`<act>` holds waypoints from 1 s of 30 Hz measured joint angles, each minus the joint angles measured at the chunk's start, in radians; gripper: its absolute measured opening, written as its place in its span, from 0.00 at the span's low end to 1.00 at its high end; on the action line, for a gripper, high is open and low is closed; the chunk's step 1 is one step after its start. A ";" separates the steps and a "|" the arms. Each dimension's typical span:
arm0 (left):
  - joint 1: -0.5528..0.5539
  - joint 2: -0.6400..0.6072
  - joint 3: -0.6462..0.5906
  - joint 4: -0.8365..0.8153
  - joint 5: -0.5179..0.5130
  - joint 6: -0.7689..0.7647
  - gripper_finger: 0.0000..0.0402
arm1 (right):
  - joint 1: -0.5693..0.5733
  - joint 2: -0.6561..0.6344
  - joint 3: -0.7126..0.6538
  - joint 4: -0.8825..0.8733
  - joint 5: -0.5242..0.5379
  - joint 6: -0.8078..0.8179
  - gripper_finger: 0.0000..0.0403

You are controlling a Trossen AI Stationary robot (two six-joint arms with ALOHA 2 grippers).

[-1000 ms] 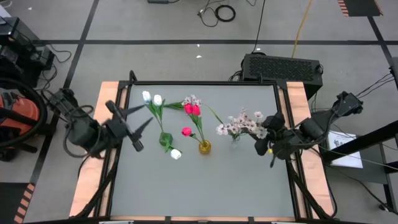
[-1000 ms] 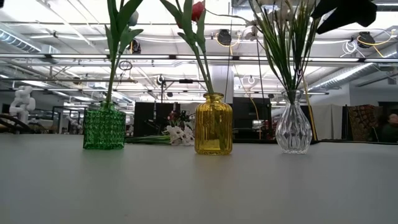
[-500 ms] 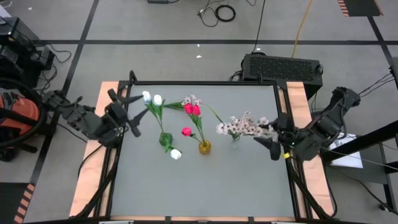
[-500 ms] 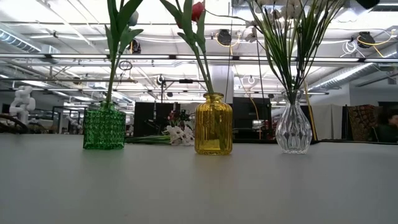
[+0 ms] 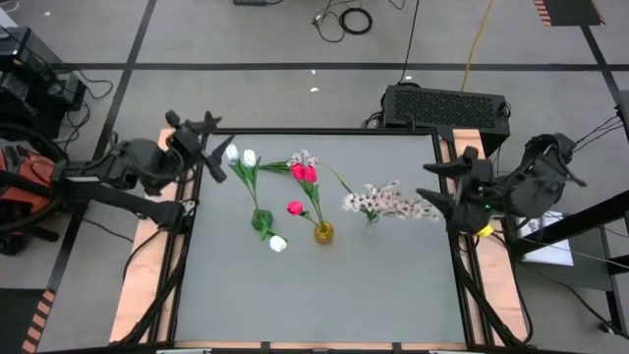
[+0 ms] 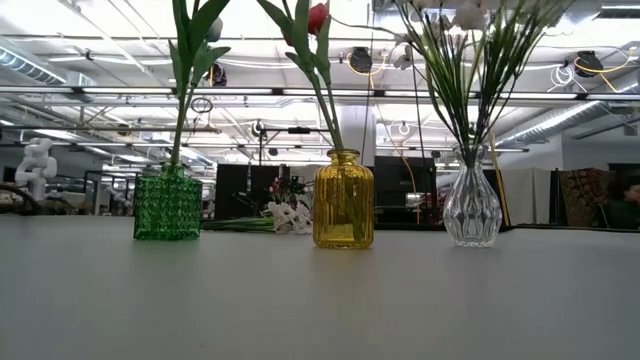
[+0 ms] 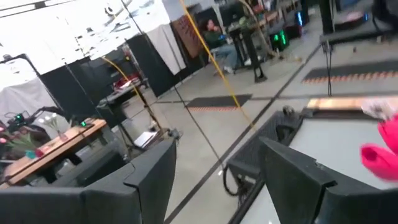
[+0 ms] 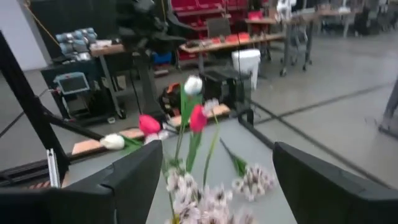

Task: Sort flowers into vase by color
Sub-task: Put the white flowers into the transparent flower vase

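Observation:
Three vases stand in a row on the grey table. The green vase (image 6: 167,205) holds white tulips (image 5: 241,155). In the yellow vase (image 6: 343,200) are pink-red tulips (image 5: 304,173). The clear vase (image 6: 471,200) holds sprays of pale blossoms (image 5: 381,200). One more pale spray (image 6: 288,215) lies on the table behind the vases. My left gripper (image 5: 211,147) hovers open at the table's far left corner, beside the white tulips. My right gripper (image 5: 439,189) hovers open at the right edge, next to the pale sprays. Both hold nothing.
Wooden boards (image 5: 147,256) flank the table on both sides. A black box (image 5: 447,105) sits on the floor behind the far edge. The near half of the table (image 5: 324,295) is bare grey surface. Workbenches and a seated person (image 7: 217,37) show in the room beyond.
My left gripper has swung from the left edge's middle toward the far left corner, turning as it went. My right gripper has risen out of the low view and drawn back from the pale sprays toward the right edge. The sprays in the clear vase have fanned out wider; the other flowers and the vases have stayed put.

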 joint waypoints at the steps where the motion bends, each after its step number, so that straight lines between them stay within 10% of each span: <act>1: 0.038 -0.004 0.000 0.014 0.033 0.000 0.57 | 0.000 0.000 0.009 0.023 0.000 -0.036 0.74; 18: 0.849 0.171 0.000 -0.049 0.769 -0.201 0.57 | 0.000 0.128 0.011 -0.051 -0.002 -0.051 0.74; 24: 1.057 0.297 0.000 -0.054 1.207 -0.210 0.57 | 0.000 0.168 0.011 -0.050 -0.002 -0.031 0.74; 30: 1.179 0.453 0.000 -0.045 1.437 -0.211 0.49 | 0.000 0.197 0.011 -0.050 0.001 -0.032 0.74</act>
